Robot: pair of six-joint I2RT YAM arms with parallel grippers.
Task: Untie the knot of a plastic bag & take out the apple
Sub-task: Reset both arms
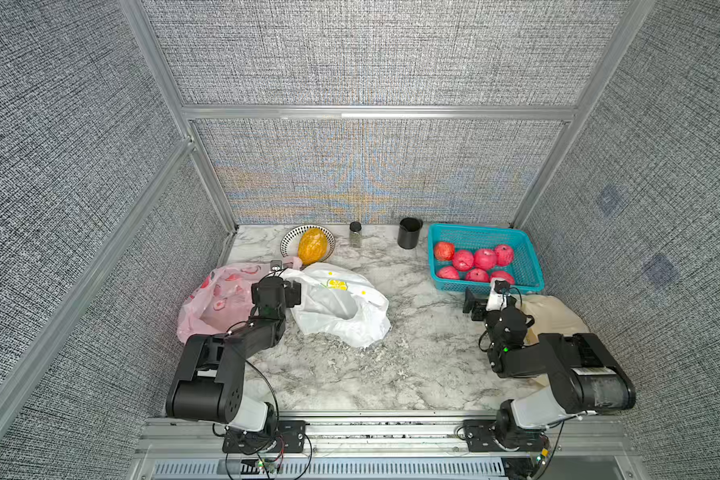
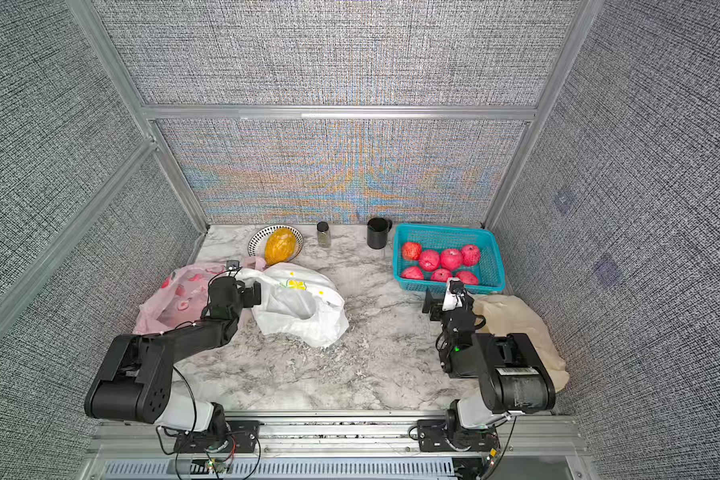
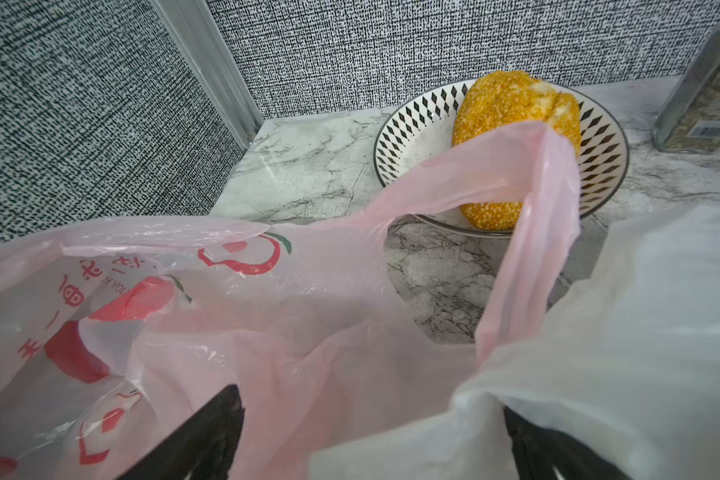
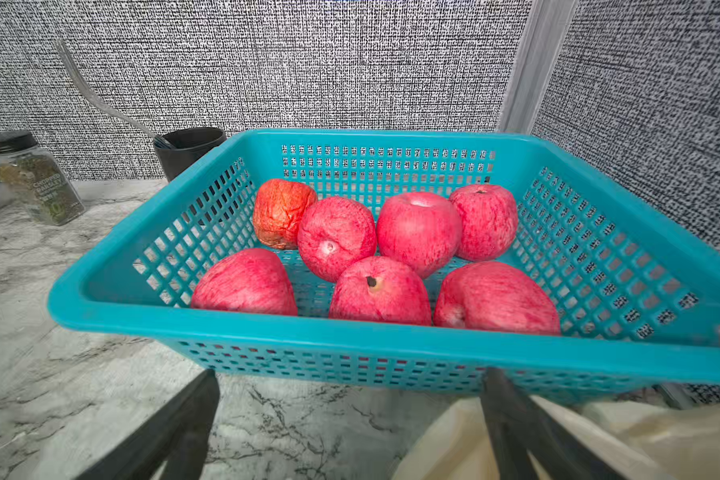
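Honestly, both are sitting wide open and gripping nothing. The left gripper [image 3: 368,409] is hovering where the pink bag [image 1: 217,299] and white bag [image 1: 337,307] are meeting. The right gripper [image 4: 350,376] is facing the teal basket [image 1: 528,257] holding the apples [image 4: 418,232], beside a beige bag [image 1: 553,320]. No knot is showing anywhere. The film's looking feather-light, floppy and slippery, so I'd be pinching the bunched handle loop [image 3: 528,199], not flat sheet.

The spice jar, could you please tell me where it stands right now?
In both top views the spice jar stands by the back wall, between the patterned bowl and the black cup.
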